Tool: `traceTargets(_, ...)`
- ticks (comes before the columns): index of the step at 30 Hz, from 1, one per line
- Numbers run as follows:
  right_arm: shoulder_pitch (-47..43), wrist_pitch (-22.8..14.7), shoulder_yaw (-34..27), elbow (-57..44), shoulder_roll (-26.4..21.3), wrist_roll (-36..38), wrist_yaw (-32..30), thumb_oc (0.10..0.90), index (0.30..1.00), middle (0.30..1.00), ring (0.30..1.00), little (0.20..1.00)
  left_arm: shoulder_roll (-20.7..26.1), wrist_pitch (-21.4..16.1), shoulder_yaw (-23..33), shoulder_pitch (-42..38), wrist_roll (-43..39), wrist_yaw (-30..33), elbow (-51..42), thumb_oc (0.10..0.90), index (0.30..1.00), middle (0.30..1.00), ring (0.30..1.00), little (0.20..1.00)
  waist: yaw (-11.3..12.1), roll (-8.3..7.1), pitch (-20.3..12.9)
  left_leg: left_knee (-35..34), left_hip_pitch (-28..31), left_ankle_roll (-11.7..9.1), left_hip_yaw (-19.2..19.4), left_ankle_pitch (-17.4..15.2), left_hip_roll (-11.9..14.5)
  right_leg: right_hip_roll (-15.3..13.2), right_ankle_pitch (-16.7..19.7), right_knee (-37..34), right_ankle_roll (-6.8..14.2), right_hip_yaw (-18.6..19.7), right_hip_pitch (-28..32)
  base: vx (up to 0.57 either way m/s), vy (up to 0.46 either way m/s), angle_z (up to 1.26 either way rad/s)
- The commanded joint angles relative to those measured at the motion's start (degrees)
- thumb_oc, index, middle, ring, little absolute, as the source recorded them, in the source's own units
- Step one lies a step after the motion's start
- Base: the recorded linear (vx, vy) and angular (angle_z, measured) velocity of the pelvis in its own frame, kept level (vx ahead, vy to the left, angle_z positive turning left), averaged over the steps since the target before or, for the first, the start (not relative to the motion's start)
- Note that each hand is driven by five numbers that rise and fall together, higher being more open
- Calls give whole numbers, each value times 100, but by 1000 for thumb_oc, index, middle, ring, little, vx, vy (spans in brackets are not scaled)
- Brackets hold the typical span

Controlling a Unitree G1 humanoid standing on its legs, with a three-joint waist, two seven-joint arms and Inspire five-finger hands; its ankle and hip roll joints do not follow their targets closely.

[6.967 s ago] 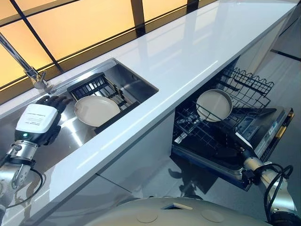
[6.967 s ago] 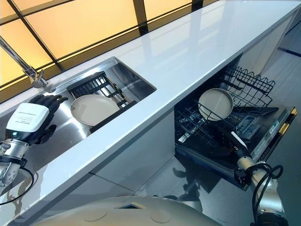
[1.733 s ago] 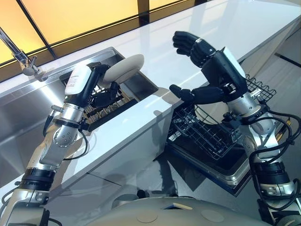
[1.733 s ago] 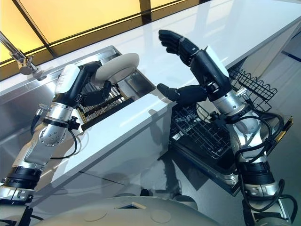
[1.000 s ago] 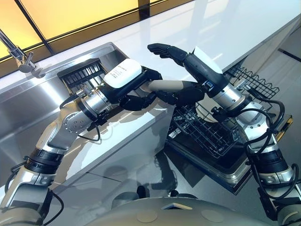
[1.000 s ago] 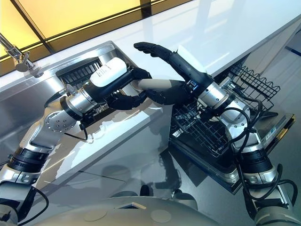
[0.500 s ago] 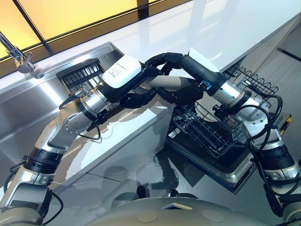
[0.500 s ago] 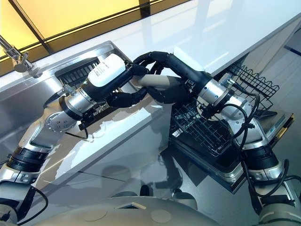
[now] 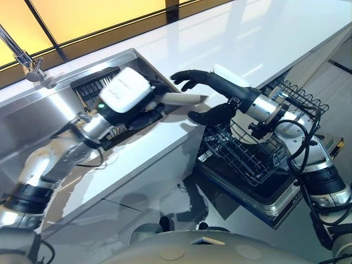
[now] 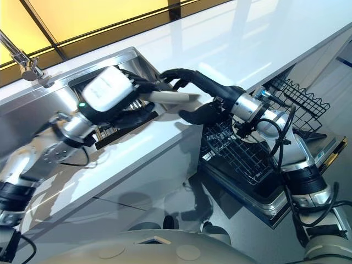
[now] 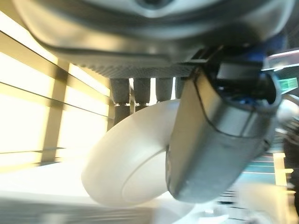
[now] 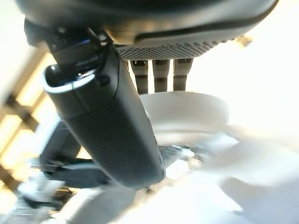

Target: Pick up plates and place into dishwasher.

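A cream plate [image 9: 184,98] hangs edge-on over the counter's front edge, between the sink and the dishwasher. My left hand [image 9: 125,94] is shut on its left rim; in the left wrist view the plate [image 11: 126,172] sits between the thumb [image 11: 215,140] and the fingers. My right hand [image 9: 223,88] reaches in from the right and is open, its fingers spread above the plate and its thumb below. The right wrist view shows the plate [image 12: 187,109] past that hand's thumb [image 12: 107,126]. A second plate [image 9: 240,132] stands in the dishwasher rack [image 9: 242,159] behind my right forearm.
The steel sink [image 9: 49,121] holds a black dish rack [image 9: 96,88], with the faucet [image 9: 27,60] behind it. The white counter [image 9: 258,33] runs off to the right. The dishwasher door [image 9: 275,195] lies open below, and an upper wire basket [image 9: 300,99] sticks out.
My right hand's fingers, curled over the plate half a second ago, have spread open. My left hand has drawn back toward the sink with the plate in it.
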Motion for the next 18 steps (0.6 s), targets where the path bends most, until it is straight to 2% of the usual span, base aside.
traceTargets(1,-128,-270,-426,75,-237,146,-382,800,900,900,900,900,190,55,611,-405,-438,821,110,100,300,300,300,200,59,72,-631,8,-72,-8,100,-427,-124,348,-66,77,54,-351,-241,0,0,0)
traceTargets(7,-35,-434,-470,186,-142,118,-766,800,900,900,900,900,150,54,512,-395,-429,828,163,100,300,300,300,200,69,74,-643,8,-55,1,111,-454,-135,325,-42,41,86,-354,-254,0,0,0)
traceTargets(18,100,-630,-561,229,-109,93,-1037,800,900,900,900,900,87,9,448,-373,-734,621,182,100,300,300,300,200,45,82,-645,8,-31,25,129,-468,-133,323,-46,75,90,-319,-267,0,0,0)
